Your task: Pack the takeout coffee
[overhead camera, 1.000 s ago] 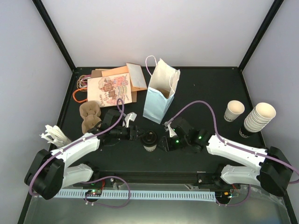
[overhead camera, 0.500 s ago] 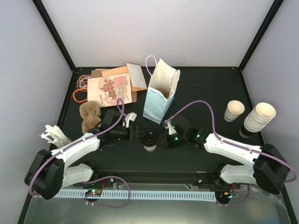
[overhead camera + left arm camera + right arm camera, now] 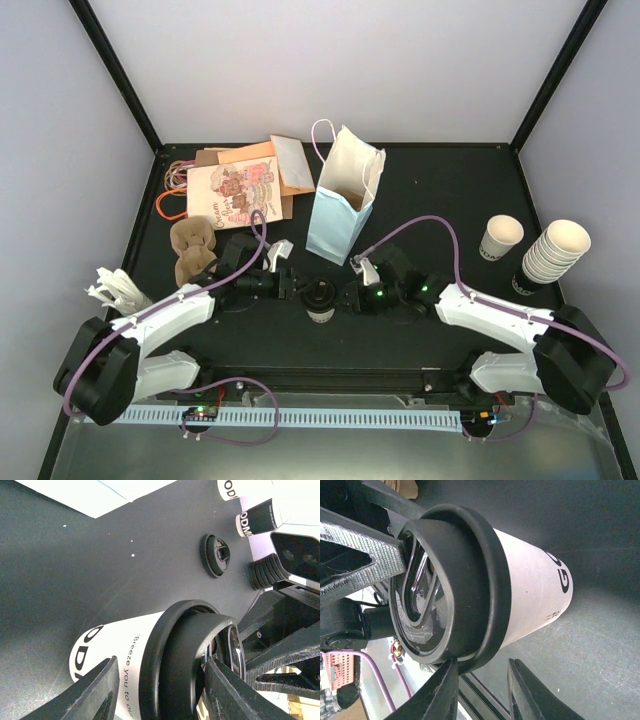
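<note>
The takeout coffee point(image 3: 320, 296), a cream cup with a black lid, stands upright at the table's near middle between both arms. My left gripper point(image 3: 298, 288) reaches it from the left. In the left wrist view its jaws point(image 3: 160, 690) stand apart along the cup point(image 3: 125, 645): one finger point(image 3: 230, 690) rests on the lid top and the other lies over the cup wall. My right gripper point(image 3: 345, 298) reaches in from the right. Its jaws point(image 3: 480, 695) straddle the lid rim of the cup point(image 3: 530, 595). One finger point(image 3: 440, 695) touches the lid's top edge and the other stays just off the rim.
An open white paper bag point(image 3: 342, 195) stands just behind the cup. Flat printed bags point(image 3: 235, 190) and a brown pulp carrier point(image 3: 192, 250) lie at back left. A lidless cup point(image 3: 501, 237) and a stack of cups point(image 3: 556, 250) stand at right, with loose black lids point(image 3: 216, 555) on the table.
My right gripper has slid left up to the cup's lid and its jaws have narrowed. The left gripper and the cup have stayed put.
</note>
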